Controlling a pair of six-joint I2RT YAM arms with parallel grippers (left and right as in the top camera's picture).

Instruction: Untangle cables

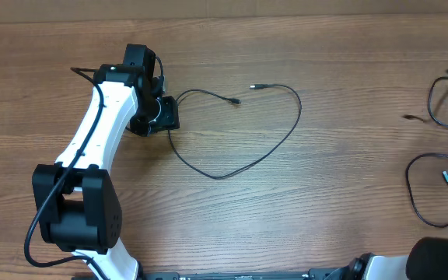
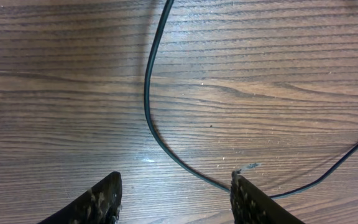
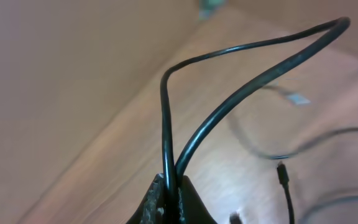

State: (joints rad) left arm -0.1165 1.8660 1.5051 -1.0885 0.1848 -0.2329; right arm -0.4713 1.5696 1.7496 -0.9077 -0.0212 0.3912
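Observation:
A thin black cable (image 1: pixel 274 144) lies in a wide loop on the wooden table, with both its plugs near the centre top. My left gripper (image 1: pixel 160 115) is at this loop's left end. In the left wrist view the gripper (image 2: pixel 176 177) is open and the cable (image 2: pixel 146 93) runs on the table between its fingers, close to the right one. My right gripper (image 3: pixel 171 186) is shut on a folded cable (image 3: pixel 229 81), with two strands rising from its jaws. More cables (image 1: pixel 440 117) show at the overhead view's right edge.
Another black cable loop (image 1: pixel 414 204) with a plug at its end lies at the lower right, near the right arm base (image 1: pixel 434 260). The left arm (image 1: pixel 99 132) stretches over the table's left side. A plug end (image 3: pixel 281 171) lies below the right gripper.

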